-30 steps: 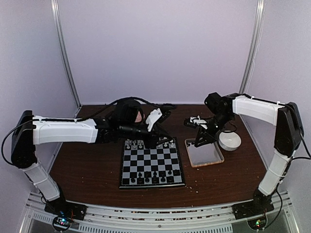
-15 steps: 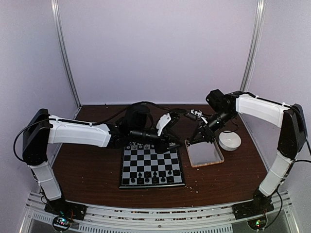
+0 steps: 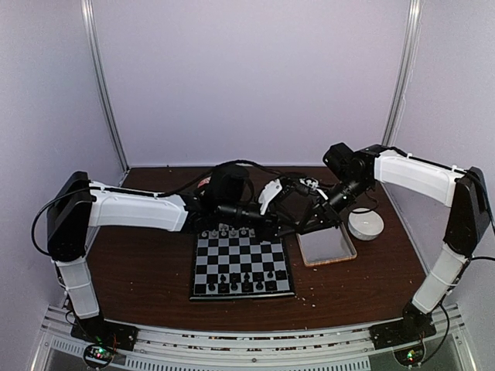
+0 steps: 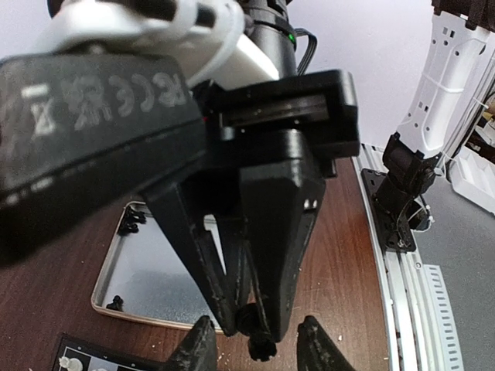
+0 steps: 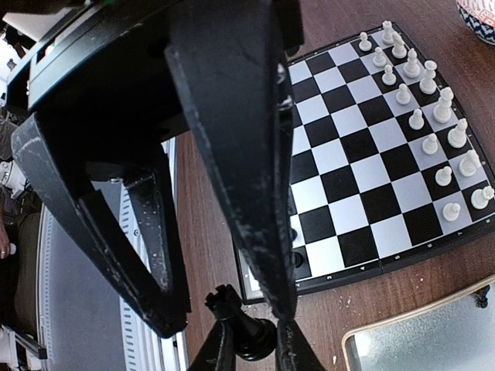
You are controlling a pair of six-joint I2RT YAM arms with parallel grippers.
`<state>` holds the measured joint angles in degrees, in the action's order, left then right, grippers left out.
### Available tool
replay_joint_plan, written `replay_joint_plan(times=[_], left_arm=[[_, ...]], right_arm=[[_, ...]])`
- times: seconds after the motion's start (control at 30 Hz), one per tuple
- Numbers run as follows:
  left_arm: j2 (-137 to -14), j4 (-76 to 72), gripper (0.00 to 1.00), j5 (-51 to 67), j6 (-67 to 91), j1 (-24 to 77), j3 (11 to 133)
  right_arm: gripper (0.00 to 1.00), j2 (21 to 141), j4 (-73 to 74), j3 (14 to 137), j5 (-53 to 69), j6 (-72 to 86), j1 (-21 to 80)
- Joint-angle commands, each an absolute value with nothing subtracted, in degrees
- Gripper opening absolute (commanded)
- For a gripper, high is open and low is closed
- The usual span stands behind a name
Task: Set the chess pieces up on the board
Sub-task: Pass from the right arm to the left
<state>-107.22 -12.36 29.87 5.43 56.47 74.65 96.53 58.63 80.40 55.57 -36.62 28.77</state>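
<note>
Left gripper (image 4: 251, 353) shifted right, seemingly flanking black piece (image 5: 237, 323).

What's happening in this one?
It looks like a handover between the board and the tray. The right gripper is shut on a black piece, and the left gripper has its open fingers on either side of it, not yet gripping. White pieces fill two rows on the board's far side, other black pieces stand on its near side, and a few more lie in the tray.

the dark brown wooden table (image 3: 139, 270) carries a black-and-silver chequered chessboard (image 3: 241, 260), a wooden-rimmed grey tray (image 3: 329, 249) just beside it, a white round dish (image 3: 365, 225) and scattered pale crumbs (image 3: 309, 296).
</note>
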Motion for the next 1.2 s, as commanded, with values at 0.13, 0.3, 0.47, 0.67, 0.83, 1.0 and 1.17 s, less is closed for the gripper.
replay_joint_plan(times=[0.13, 0.3, 0.47, 0.67, 0.83, 1.0, 1.17], left_arm=[[-108.1, -12.7, 0.29, 32.9, 4.0, 56.4, 76.8], [-107.7, -11.4, 0.3, 33.5, 3.6, 56.4, 76.3], [-107.8, -11.5, 0.33, 33.4, 3.4, 56.4, 76.0], [-108.2, -11.5, 0.3, 33.4, 3.4, 56.4, 76.0], [-108.2, -11.5, 0.24, 33.7, 3.4, 56.4, 75.9], [-108.5, -11.5, 0.21, 34.0, 3.3, 56.4, 76.3], [-109.0, -11.4, 0.15, 34.7, 3.3, 56.4, 77.0]], right_arm=[[0.18, 95.0, 60.6, 81.1, 55.9, -38.9, 29.7], [0.18, 94.9, 60.8, 80.9, 55.8, -39.2, 29.7], [0.18, 95.1, 60.8, 81.1, 56.1, -39.1, 29.7], [0.18, 95.3, 61.8, 81.6, 57.7, -40.0, 29.7], [0.18, 95.7, 62.2, 81.8, 58.1, -40.2, 29.7], [0.18, 95.7, 62.3, 82.1, 58.4, -40.0, 29.7], [0.18, 95.9, 62.4, 82.3, 58.9, -39.8, 29.7]])
